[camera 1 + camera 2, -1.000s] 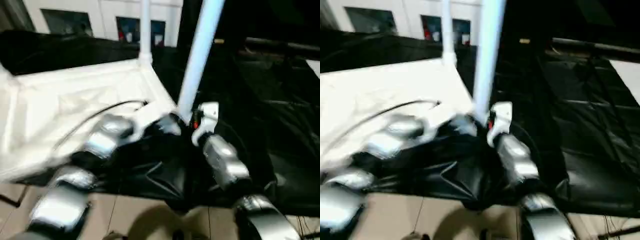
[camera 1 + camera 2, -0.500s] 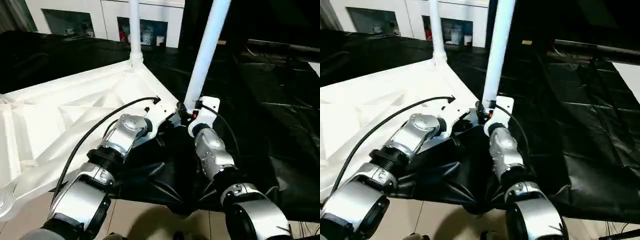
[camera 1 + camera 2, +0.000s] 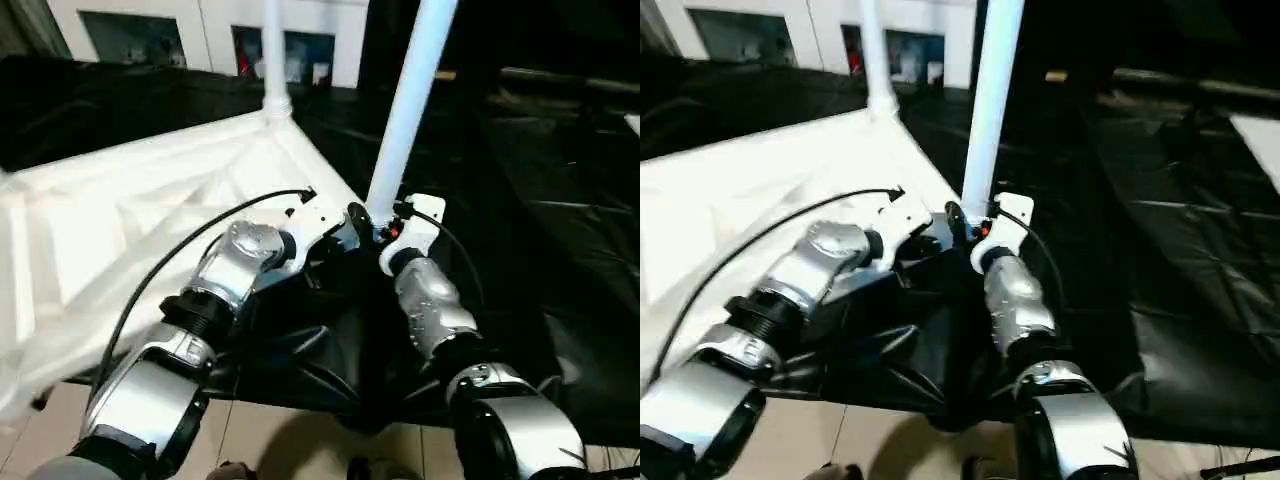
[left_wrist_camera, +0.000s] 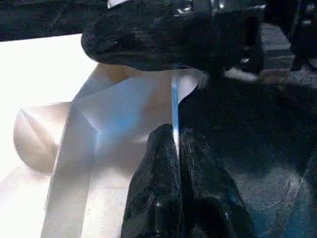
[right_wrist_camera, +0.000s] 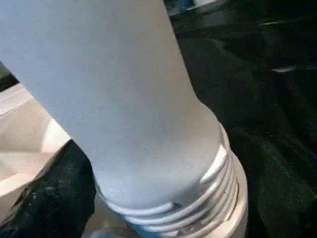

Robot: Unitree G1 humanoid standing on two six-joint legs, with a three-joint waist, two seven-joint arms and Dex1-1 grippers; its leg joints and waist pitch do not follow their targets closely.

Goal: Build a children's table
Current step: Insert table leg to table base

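The children's table lies upside down on black cloth, its white ribbed top [image 3: 130, 210] facing up. One white leg [image 3: 272, 50] stands in the far corner socket. A second leg [image 3: 405, 110] rises from the near right corner. My left gripper [image 3: 345, 225] is at that corner, and the left wrist view shows it [image 4: 176, 136] shut on the thin upright rim [image 4: 174, 99] of the top. My right gripper [image 3: 385, 228] sits against the base of the near leg. In the right wrist view that leg [image 5: 124, 99] is very close, with its threaded end [image 5: 198, 198] just above the socket.
Black cloth [image 3: 540, 200] spreads to the right and behind the table. Beige floor tiles [image 3: 280, 440] show at the near edge. White cabinets [image 3: 200, 30] stand at the back. A black cable [image 3: 200, 235] arcs over my left forearm.
The head views have shifted and tilted. Both grippers stay at the near right corner by the leg's base, and the table has turned a little.
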